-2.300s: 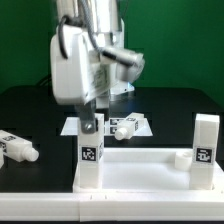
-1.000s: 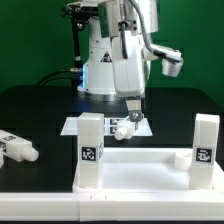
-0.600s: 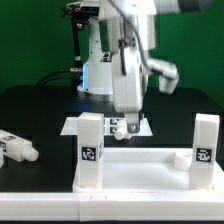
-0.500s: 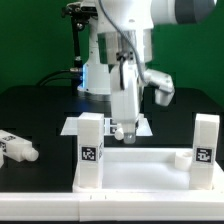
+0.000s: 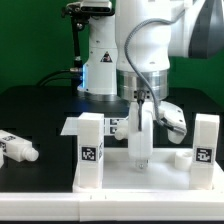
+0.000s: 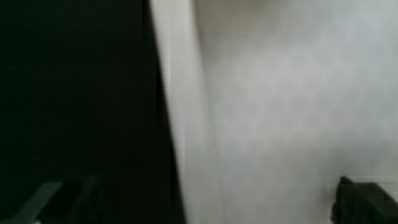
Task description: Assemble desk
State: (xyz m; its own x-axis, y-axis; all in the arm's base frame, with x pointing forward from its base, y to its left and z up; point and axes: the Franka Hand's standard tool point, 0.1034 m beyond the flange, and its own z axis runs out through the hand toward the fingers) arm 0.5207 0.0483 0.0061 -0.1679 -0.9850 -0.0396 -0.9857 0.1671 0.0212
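The white desk panel (image 5: 160,172) lies at the front with two white tagged legs standing on it, one at the exterior view's left (image 5: 90,150) and one at its right (image 5: 206,140). A third leg (image 5: 16,148) lies loose on the black table at the left. A fourth leg (image 5: 121,127) lies on the marker board behind the panel. My gripper (image 5: 140,161) points down onto the panel between the two standing legs. In the wrist view the gripper (image 6: 205,202) has its dark fingertips (image 6: 366,200) far apart, with a dark area and a white surface (image 6: 285,100) between them.
The marker board (image 5: 72,126) lies behind the panel. The white robot base with a blue light (image 5: 98,70) stands at the back. A short white stub (image 5: 181,157) sits on the panel near the right leg.
The arm has swung from above the left standing leg across and down. The gripper now sits low over the panel between the two standing legs.
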